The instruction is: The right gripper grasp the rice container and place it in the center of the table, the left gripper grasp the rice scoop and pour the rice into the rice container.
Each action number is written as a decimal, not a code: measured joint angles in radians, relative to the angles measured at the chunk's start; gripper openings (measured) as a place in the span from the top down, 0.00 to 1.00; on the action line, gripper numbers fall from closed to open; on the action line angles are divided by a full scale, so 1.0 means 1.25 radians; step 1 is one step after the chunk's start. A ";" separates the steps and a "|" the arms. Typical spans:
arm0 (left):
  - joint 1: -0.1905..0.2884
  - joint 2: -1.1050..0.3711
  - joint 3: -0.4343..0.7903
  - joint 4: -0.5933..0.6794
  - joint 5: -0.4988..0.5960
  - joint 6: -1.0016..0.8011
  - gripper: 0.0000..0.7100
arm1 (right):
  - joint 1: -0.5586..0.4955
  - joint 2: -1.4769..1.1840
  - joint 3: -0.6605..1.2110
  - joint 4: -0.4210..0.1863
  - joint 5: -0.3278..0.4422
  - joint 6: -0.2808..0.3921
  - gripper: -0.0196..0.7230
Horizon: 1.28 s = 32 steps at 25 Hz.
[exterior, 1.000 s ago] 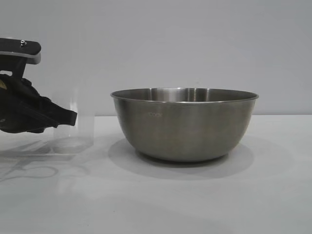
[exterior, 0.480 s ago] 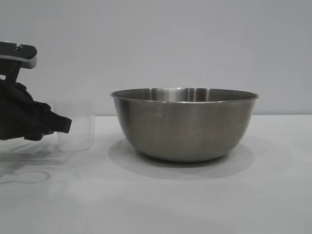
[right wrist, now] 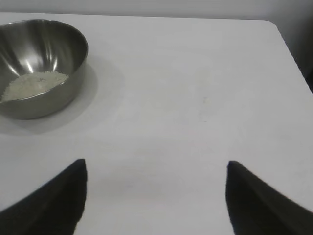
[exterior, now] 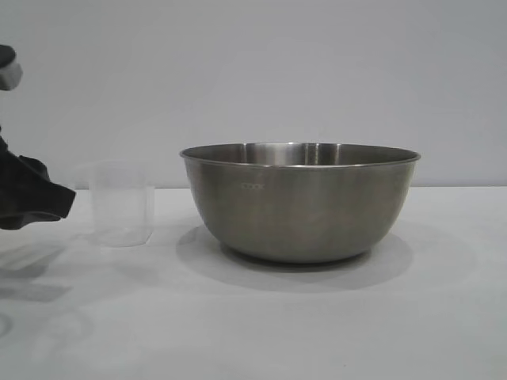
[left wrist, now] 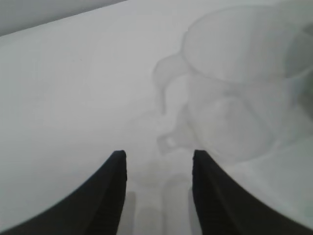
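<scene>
The rice container [exterior: 301, 202], a wide steel bowl, stands on the white table [exterior: 317, 317] near the middle. In the right wrist view the rice container [right wrist: 39, 66] holds a small heap of rice [right wrist: 34, 84]. The rice scoop [exterior: 121, 203], a clear plastic cup, stands upright to the bowl's left, empty as far as I can see. My left gripper [exterior: 67, 202] is at the left edge, a short way from the scoop. In the left wrist view the left gripper [left wrist: 157, 159] is open, with the rice scoop [left wrist: 234, 98] and its handle ahead, untouched. My right gripper [right wrist: 156, 169] is open over bare table.
A plain grey wall runs behind the table. In the right wrist view the table's rounded far corner [right wrist: 269, 24] shows, with bare white surface between it and the bowl.
My left gripper has let go of the rice scoop and drawn back to the left. The scoop now stands free on the table. The bowl has not moved.
</scene>
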 joint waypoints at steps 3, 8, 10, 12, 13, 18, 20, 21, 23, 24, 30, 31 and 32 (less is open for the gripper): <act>0.000 -0.032 0.022 0.020 0.000 0.000 0.45 | 0.000 0.000 0.000 0.000 0.000 0.000 0.27; 0.000 -0.092 0.047 0.033 0.000 -0.014 0.29 | 0.000 0.000 0.000 0.000 0.000 0.000 0.27; 0.000 -0.120 0.061 0.043 0.000 -0.016 0.29 | 0.000 0.000 0.000 0.000 0.000 0.000 0.27; 0.000 -0.153 0.074 0.056 0.000 -0.017 0.23 | 0.000 0.000 0.000 0.000 0.000 0.000 0.27; 0.000 -0.167 0.081 0.060 0.000 -0.023 0.25 | 0.000 0.000 0.000 0.000 0.000 0.000 0.27; 0.000 -0.263 0.092 0.077 0.061 -0.053 0.25 | 0.000 0.000 0.000 0.000 0.000 0.000 0.27; 0.000 -0.299 0.094 0.096 0.143 -0.055 0.25 | 0.000 0.000 0.000 0.000 0.000 0.000 0.27; 0.000 -0.319 0.094 0.106 0.178 -0.055 0.25 | 0.000 0.000 0.000 0.000 0.000 0.000 0.27; 0.000 -0.357 0.094 0.119 0.253 -0.058 0.25 | 0.000 0.000 0.000 0.000 0.000 0.000 0.27; 0.000 -0.379 0.094 0.121 0.286 -0.059 0.25 | 0.000 0.000 0.000 0.000 0.000 0.000 0.27; 0.000 -0.491 0.061 0.118 0.499 -0.116 0.25 | 0.000 0.000 0.000 0.000 0.000 0.000 0.27; 0.000 -0.508 0.047 0.118 0.555 -0.117 0.25 | 0.000 0.000 0.000 0.000 0.000 0.000 0.27; 0.000 -0.525 0.031 0.118 0.604 -0.118 0.25 | 0.000 0.000 0.000 0.000 0.000 0.000 0.27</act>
